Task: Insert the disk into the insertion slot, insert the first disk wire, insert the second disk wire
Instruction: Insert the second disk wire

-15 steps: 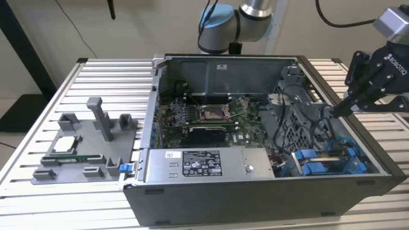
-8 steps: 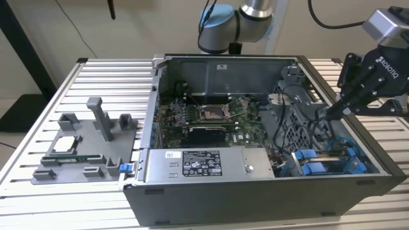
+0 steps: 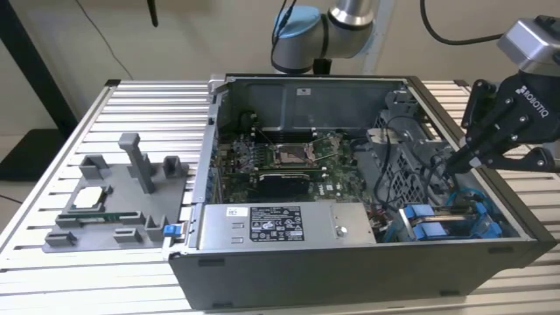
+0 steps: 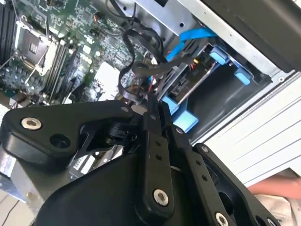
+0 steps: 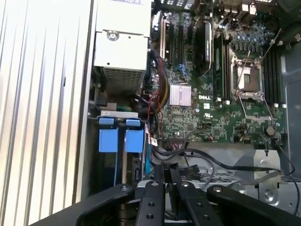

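Notably, your claw (image 4: pixel 154 107), fingers (image 4: pixel 151 129) pinched together on a black disk wire (image 4: pixel 141 70), hovered just above the disk (image 4: pixel 187 85), which sat in its slot (image 4: pixel 217 98) with its near end facing the fingertips.

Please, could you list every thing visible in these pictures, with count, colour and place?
table: one, silver, under everything.
computer case: one, dark grey, on the table.
motherboard: one, green, inside the case.
power supply: one, silver, inside the case.
disk: one, blue carrier, case's corner, exterior view's right.
wire: one, black, between the jaws.
fixture tray: one, grey, table, exterior view's left.
arm: one, silver and blue, behind the case.
gripper: one, black, near the disk.
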You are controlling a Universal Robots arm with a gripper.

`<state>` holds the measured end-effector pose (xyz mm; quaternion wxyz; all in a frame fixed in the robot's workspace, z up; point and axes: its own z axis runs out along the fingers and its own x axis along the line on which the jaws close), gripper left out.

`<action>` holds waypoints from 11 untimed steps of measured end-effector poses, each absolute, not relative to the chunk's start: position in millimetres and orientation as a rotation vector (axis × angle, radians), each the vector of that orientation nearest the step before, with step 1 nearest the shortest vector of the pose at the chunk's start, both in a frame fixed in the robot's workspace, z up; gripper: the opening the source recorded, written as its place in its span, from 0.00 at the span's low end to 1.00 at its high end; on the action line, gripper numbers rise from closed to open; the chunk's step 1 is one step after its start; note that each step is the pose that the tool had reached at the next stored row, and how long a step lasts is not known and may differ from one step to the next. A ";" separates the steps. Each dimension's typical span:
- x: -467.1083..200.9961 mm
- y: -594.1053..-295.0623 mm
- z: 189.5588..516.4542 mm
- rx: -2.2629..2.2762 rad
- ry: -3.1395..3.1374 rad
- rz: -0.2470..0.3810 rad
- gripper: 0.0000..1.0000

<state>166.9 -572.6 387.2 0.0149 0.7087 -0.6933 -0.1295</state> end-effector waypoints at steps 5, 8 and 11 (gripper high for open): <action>160.0 -580.5 387.2 2.207 -2.159 -0.401 0.00; 156.7 -581.0 387.2 2.208 -2.159 -0.400 0.00; 151.9 -581.0 387.2 2.215 -2.165 -0.388 0.00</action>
